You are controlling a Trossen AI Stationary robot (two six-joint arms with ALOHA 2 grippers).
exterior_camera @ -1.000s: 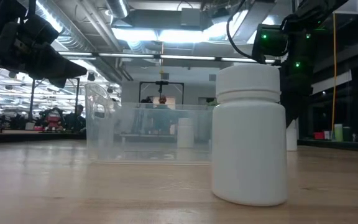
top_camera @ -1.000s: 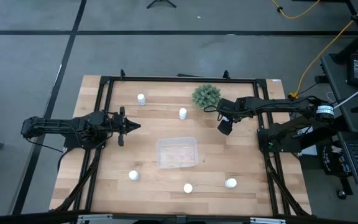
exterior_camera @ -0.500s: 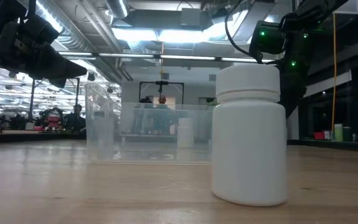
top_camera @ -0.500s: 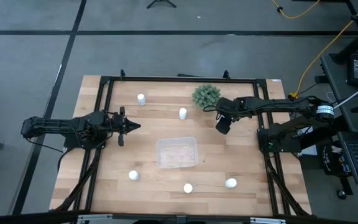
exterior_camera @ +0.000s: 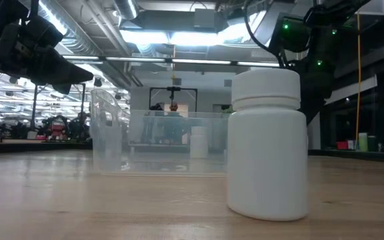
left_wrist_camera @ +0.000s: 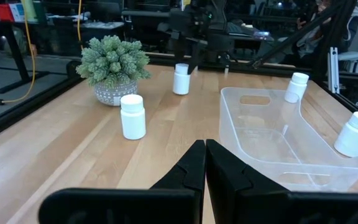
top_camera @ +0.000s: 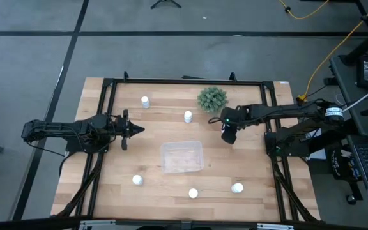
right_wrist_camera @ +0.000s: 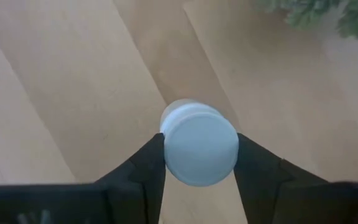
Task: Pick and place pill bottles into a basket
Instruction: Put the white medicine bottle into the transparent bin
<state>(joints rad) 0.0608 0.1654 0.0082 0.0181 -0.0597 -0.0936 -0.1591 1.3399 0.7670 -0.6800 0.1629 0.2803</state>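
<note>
Grip confirmed on the right side: the right gripper [right_wrist_camera: 199, 158] has come down just below the spiky plant [top_camera: 212, 98] and its fingers [right_wrist_camera: 143, 163], which stood apart a second ago, are now clamped on the white cap of a pill bottle [right_wrist_camera: 199, 148]. From overhead the bottle is hidden under the gripper head [top_camera: 228, 135]; a second ago that head sat slightly farther right. I judge the pick as made but not yet lifted — wood grain shows close beneath the bottle.

Left gripper [left_wrist_camera: 204, 163] has not moved; fingers pressed together, holding nothing, parked over the left part of the counter [top_camera: 152, 134], pointing at the basket [top_camera: 182, 157].

Basket sits near the counter's middle, nothing in it that I can see. So none of the six is placed yet. Loose bottles: one near the far left [top_camera: 145, 101], one beside the plant [top_camera: 188, 115], three along the near edge [top_camera: 137, 180], [top_camera: 193, 193], [top_camera: 237, 188].

Materials — bottles are smooth white plastic cylinders with slightly narrower ribless caps; basket is clear thin plastic, rounded corners, slotted handle; counter is pale matt planked wood; plant is bristly green in a small speckled pot.
</note>
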